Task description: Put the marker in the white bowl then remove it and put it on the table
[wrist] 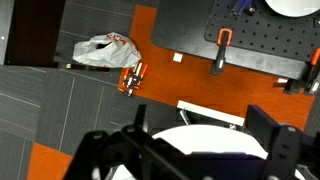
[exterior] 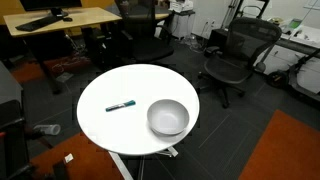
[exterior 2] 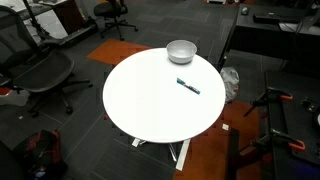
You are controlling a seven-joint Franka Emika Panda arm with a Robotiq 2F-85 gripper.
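The marker (exterior: 121,105), dark with a teal-blue section, lies flat on the round white table (exterior: 120,128), apart from the white bowl (exterior: 168,117). The bowl stands empty near the table's edge. Marker (exterior 2: 188,85), bowl (exterior 2: 181,51) and table (exterior 2: 155,105) show in both exterior views. The arm is not in either exterior view. In the wrist view my gripper (wrist: 203,120) is open and empty, its two dark fingers wide apart, high above the floor. Part of the white table (wrist: 210,140) shows between them. Marker and bowl are out of the wrist view.
Black office chairs (exterior: 232,55) (exterior 2: 40,75) stand around the table. A light wooden desk (exterior: 60,20) is at the back. The wrist view shows orange carpet (wrist: 200,85), a black perforated board with orange clamps (wrist: 250,45) and a white plastic bag (wrist: 103,48) on the floor.
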